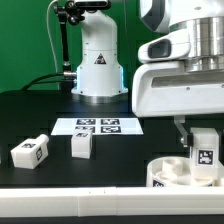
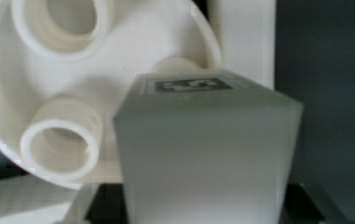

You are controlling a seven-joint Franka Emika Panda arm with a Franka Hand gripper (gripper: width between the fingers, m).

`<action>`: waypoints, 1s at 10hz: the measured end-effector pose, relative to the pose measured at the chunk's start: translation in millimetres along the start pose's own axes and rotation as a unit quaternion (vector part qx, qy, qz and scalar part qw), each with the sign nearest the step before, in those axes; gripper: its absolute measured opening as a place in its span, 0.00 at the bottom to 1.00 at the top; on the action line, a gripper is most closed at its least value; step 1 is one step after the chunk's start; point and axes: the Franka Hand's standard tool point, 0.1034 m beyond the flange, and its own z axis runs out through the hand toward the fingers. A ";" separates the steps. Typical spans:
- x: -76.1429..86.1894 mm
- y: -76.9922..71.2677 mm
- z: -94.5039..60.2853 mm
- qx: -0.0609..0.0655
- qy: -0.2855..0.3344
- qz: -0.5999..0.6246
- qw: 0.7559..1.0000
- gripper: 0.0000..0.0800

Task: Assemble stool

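Tool (image 1: pixel 197 133) on the white robot arm (image 1: pixel 190 40) is clamped on a small, blocky white plastic leg (image 1: pixel 204 152) with a black-and-white square tag, holding it upright over the short, round, ring-like white seat (image 1: pixel 168 172) that rests on the black table (image 1: pixel 40 110) at the exterior view's right; whether leg and seat touch cannot be told. A second tagged leg (image 1: pixel 82 145) and a third leg (image 1: pixel 30 151) lie on the table toward that view's left, well apart from the seat, near the flat white marker board (image 1: pixel 98 126).
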 end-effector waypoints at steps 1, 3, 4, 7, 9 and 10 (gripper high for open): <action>-0.2 1.3 0.0 0.005 0.003 0.053 0.999 0.43; -2.2 2.9 -0.5 0.008 -0.001 0.158 0.987 0.43; -2.5 3.2 -0.6 0.008 -0.002 0.194 0.981 0.43; -0.2 5.8 -1.6 0.013 -0.005 0.292 0.956 0.43; 1.1 7.1 -2.3 0.016 -0.006 0.342 0.939 0.43; 1.5 7.7 -2.5 0.017 -0.007 0.371 0.928 0.43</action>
